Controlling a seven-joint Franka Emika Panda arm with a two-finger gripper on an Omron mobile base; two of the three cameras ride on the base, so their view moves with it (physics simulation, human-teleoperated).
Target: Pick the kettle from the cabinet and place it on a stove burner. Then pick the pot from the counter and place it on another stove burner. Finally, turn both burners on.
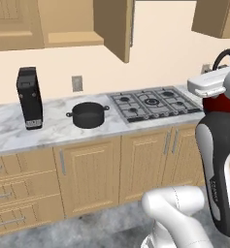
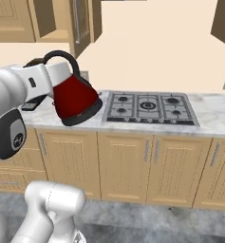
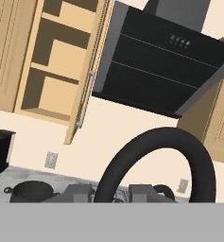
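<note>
Glossy dark-red cone-shaped kettle [image 2: 75, 100] hangs tilted in the air, the pincer [image 3: 109, 193] pinching its black arched handle [image 3: 158, 163]. It sits left of the grey steel gas cooktop [image 2: 149, 108], above the veined marble table [image 1: 53, 127]. Farther left of the cooktop, a matte black round pot [image 1: 88, 114] rests on the table.

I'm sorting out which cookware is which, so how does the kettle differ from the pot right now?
The kettle is glossy dark red; the pot is matte black. The kettle is a rounded cone with one arched black top handle; the pot is wide and low with two small side loops. The kettle hangs tilted in the air, held by the claw at its handle; the pot sits upright on the counter, left of the cooktop. Neither is on a burner.
</note>
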